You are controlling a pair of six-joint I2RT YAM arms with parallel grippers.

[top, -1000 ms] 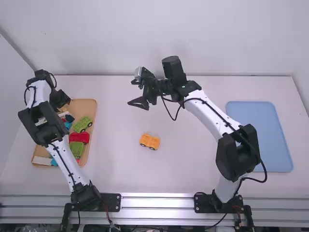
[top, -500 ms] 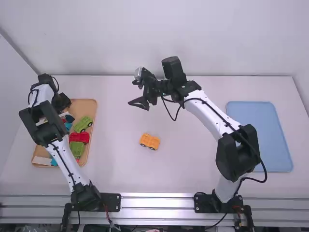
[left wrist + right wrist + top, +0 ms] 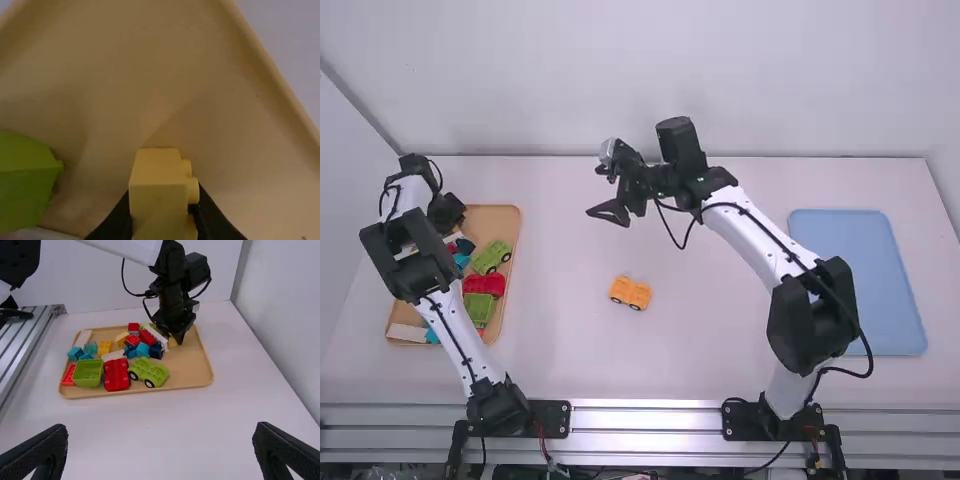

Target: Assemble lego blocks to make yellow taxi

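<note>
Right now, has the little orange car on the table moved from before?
No. In the high view, the orange car is in the same spot, with the same gap between it and the brown tray.

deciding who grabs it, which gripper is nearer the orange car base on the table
Right. The right gripper hangs over the table beyond the orange car base; the left gripper is farther off, at the tan tray.
</note>
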